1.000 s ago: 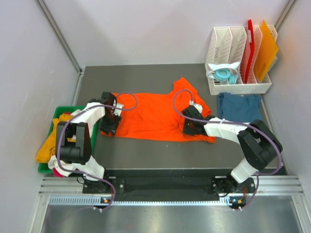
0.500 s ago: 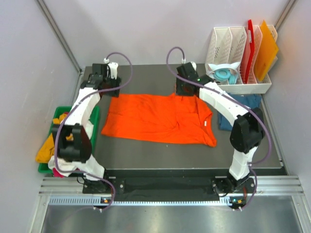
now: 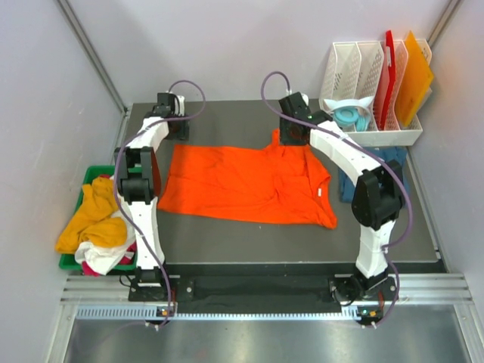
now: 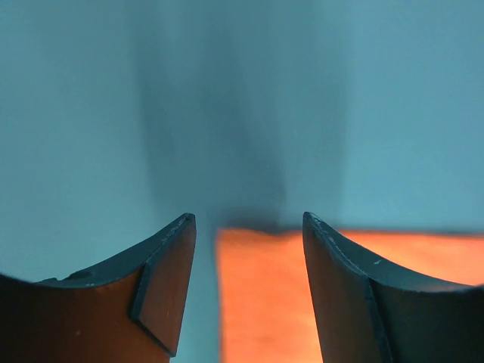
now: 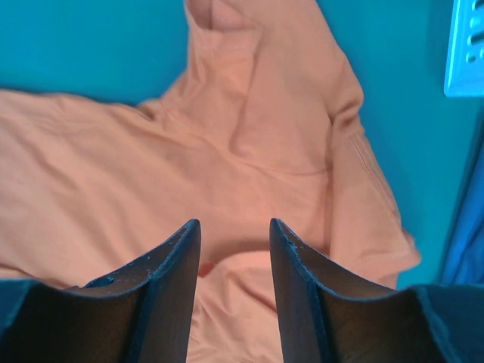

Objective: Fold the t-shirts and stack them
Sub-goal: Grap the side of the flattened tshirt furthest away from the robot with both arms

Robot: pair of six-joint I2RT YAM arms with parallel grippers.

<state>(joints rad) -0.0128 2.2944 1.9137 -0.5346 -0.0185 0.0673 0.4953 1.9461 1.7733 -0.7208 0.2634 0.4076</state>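
On the table (image 3: 227, 242) lie one orange t-shirt (image 3: 242, 185), one blue t-shirt (image 3: 397, 162); left pincer (image 4: 246, 219), right pincer (image 5: 234, 223) gape empty.

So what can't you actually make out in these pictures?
- Top view: the right arm crosses the blue t-shirt, hiding part of it.
- Top view: the shirts in the green bin are heaped; number unclear.
- Left wrist view: blurred; only a corner of the orange t-shirt shows between the left fingers.
- Right wrist view: the right fingers cover the shirt's near part.
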